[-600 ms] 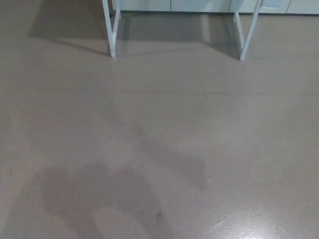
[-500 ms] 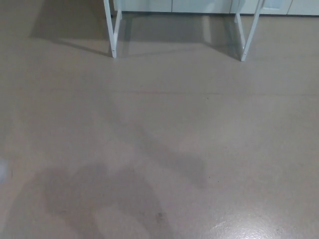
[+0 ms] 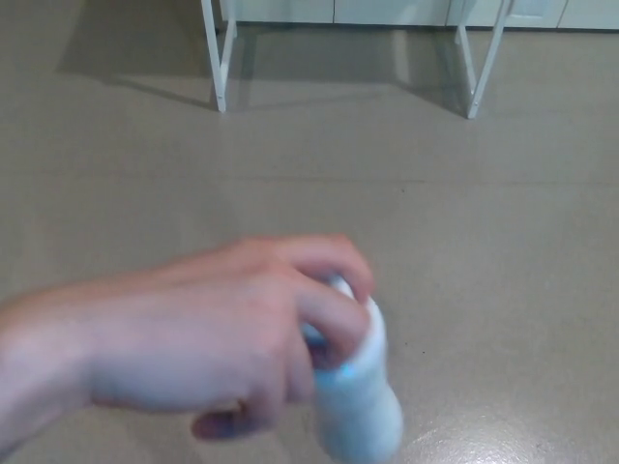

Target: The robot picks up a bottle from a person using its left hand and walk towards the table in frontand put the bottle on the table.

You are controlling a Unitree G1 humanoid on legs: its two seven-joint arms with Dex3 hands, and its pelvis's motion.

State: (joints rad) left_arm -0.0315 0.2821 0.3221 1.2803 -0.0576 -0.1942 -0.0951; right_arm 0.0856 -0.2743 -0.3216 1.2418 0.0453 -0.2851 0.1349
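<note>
A person's hand reaches in from the left of the head view, blurred by motion. Its fingers wrap around a white bottle with a pale blue band, held low at centre with its lower end pointing toward the bottom edge. The hand covers the bottle's upper part. Neither of my hands shows in the picture.
Beige floor fills most of the view. White table legs stand at the far edge, one on the left and one on the right, with pale cabinet fronts behind them.
A person's hand holding the white bottle has come in from the left; half a second ago only bare floor and shadows showed there.
</note>
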